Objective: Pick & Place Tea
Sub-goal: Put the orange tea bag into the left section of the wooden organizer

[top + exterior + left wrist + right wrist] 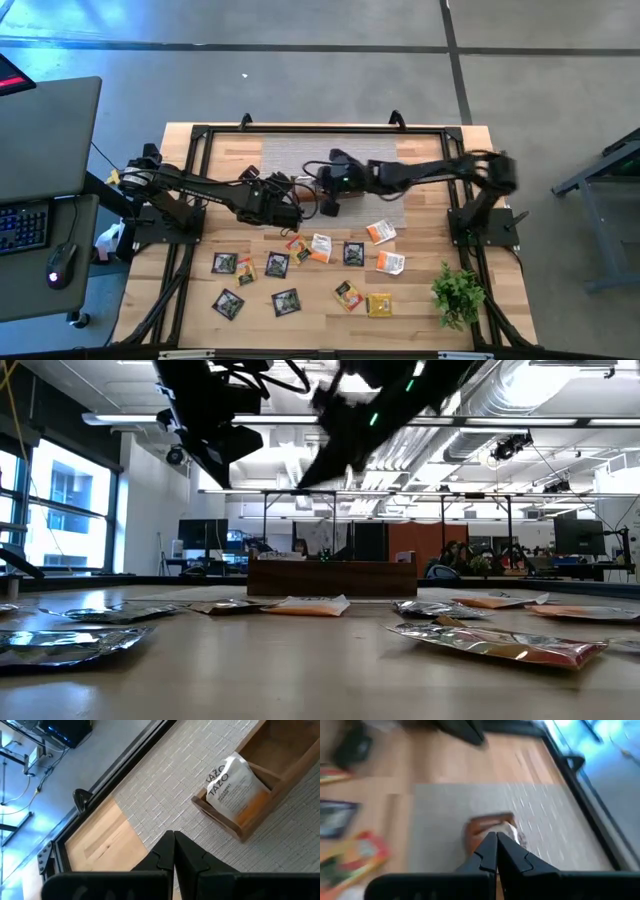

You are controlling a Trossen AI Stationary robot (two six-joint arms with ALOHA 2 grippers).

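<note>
Several tea sachets lie flat on the near half of the table: dark grey-green ones (276,264), white-and-orange ones (380,232) and yellow ones (379,304). The brown wooden tray (311,193) stands on a grey mat (300,155) and is mostly hidden under both arms in the high view. One white-and-orange sachet (232,785) leans inside an end compartment of the tray (240,827). My left gripper (173,840) is shut and empty, raised beside the tray. My right gripper (496,841) is shut and empty, hovering over the tray (485,827).
A small green plant (458,293) stands at the table's near right corner. The black frame rails (300,130) run along the table's edges. In the low view the sachets (495,643) lie in front of the tray (332,576), with both arms high above.
</note>
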